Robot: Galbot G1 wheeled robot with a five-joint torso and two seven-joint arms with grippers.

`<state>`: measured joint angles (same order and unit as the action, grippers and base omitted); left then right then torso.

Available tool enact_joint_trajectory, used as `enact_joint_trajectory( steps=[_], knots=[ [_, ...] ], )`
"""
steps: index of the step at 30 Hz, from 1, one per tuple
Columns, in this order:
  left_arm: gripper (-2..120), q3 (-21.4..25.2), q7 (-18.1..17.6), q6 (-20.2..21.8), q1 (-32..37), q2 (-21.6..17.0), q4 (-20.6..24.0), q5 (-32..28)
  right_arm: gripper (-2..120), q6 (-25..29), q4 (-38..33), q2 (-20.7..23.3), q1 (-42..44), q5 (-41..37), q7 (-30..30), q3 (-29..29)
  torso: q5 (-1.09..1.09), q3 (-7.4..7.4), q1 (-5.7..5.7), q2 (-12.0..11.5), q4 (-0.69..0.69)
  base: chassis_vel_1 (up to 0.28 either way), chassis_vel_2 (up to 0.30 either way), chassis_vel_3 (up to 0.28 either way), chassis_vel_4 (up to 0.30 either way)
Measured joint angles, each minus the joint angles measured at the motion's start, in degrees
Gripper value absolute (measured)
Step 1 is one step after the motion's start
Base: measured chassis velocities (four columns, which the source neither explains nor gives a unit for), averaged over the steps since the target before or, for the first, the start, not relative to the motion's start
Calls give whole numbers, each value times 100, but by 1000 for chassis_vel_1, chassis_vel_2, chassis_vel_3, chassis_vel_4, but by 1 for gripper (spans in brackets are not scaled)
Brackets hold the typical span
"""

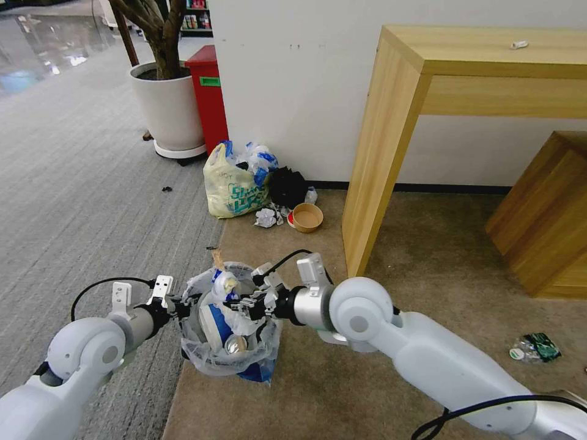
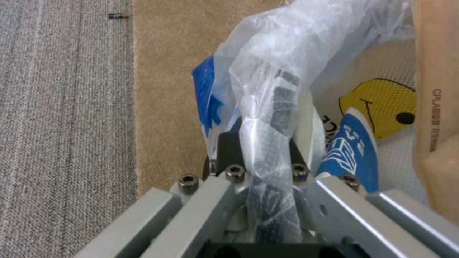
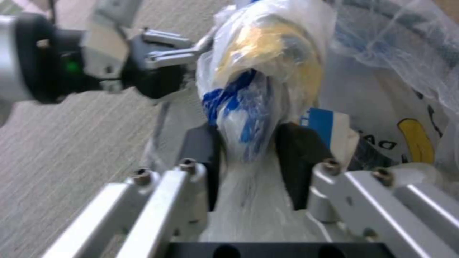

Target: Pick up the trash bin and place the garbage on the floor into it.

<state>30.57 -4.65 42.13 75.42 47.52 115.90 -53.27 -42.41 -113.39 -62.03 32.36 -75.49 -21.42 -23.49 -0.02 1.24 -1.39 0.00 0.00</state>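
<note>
Head view: trash bin [image 1: 229, 324] stands on the floor [image 1: 397, 342] between both arms, near centre, on the seam of the tan carpet and the grey ribbed carpet [image 1: 79, 201]. Left claw [image 1: 177, 305] is clamped on the bin's left rim through the bag liner; in the left wrist view its pads [image 2: 229, 147] pinch rim and plastic. Right claw [image 1: 247, 304] is over the bin mouth, releasing a scrunched white plastic piece with blue print [image 3: 249, 107], jaws opening. Bin already holds several items: a blue-white paper cup [image 1: 214, 324], a can end [image 1: 235, 345], and something with a yellow smiley print [image 2: 380, 107]. So pickup looks done and loading seems well under way, roughly past the middle by my read. Left on the floor, counted: one tan bowl [image 1: 306, 217], one crumpled white paper [image 1: 266, 217], one small bottle-like item [image 1: 310, 195] by the wall, one flattened green wrapper with cap [image 1: 534, 348] far right, one dark scrap [image 1: 166, 189] on the grey carpet. One yellowish shopping bag [image 1: 232, 189] and one black bag [image 1: 287, 186] sit by the wall. Two claws, one bin.
</note>
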Motion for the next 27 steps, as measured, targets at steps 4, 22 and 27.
enact_joint_trajectory(
  steps=[4,22,27],
  knots=[
    [0,56,-1,0,93,18,41,-2,51,5,113,-76,13,33,-46,13,0,0,0,-1,0,0,0,0,0],
    [0,379,77,0,458,102,148,32,100,42,138,-396,-14,49,-195,233,0,0,0,0,0,0,0,0,0],
    [0,481,113,0,540,132,144,62,100,47,10,-319,-7,-8,-258,475,1,0,0,0,0,0,0,0,0]
  ],
)
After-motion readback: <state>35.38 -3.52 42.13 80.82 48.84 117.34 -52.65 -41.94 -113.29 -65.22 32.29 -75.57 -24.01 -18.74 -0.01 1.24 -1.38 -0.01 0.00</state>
